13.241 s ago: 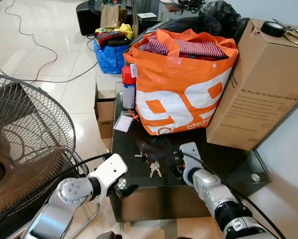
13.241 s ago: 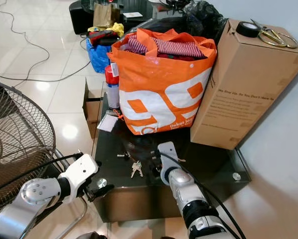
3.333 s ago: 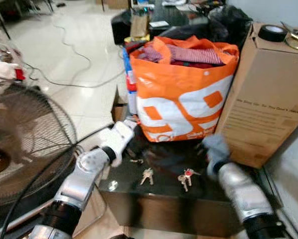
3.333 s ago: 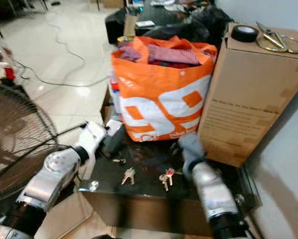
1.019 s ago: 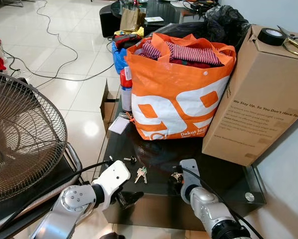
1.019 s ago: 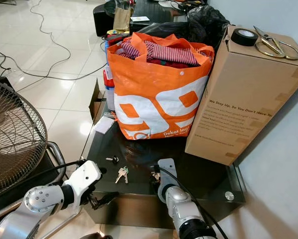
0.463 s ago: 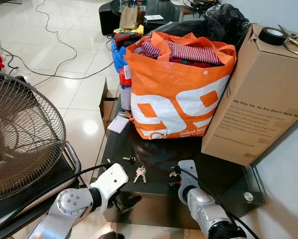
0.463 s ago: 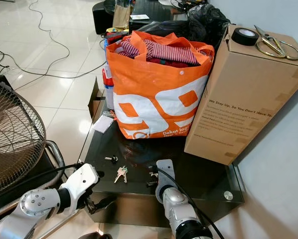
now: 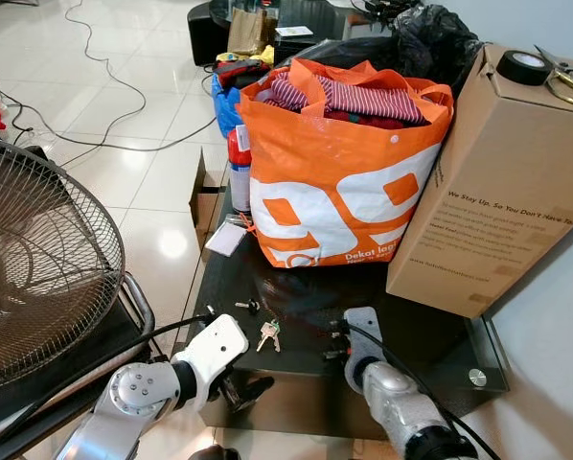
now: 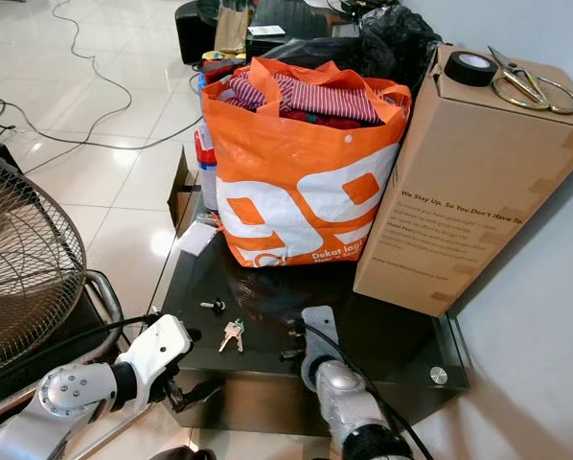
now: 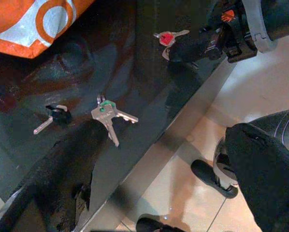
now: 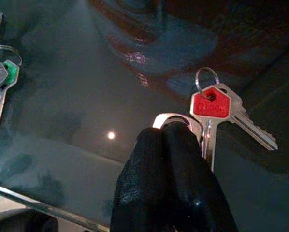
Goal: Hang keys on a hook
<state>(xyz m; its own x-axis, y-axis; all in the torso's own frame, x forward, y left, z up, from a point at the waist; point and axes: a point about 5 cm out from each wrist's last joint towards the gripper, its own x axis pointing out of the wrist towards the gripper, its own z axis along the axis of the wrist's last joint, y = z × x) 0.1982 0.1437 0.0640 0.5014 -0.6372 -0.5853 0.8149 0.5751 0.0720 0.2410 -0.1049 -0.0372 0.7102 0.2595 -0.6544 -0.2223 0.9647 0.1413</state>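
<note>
right gripper (image 12: 171,133): low in the middle of the frame, its black fingers pinched tight on the bunch of silver keys with a red head (image 12: 211,113).
keys: flat on the dark glass table (image 9: 440,335).
left gripper (image 9: 240,390): lower left by the table edge, fingers spread, empty.
step: picking up.
next: lift, then find a hook.

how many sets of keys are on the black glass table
3. The red-tagged keys are pinched in the right gripper near the front edge; the green-tagged keys lie toward the robot's left; the single black-headed key lies further left. The orange bag may hide more.
</note>
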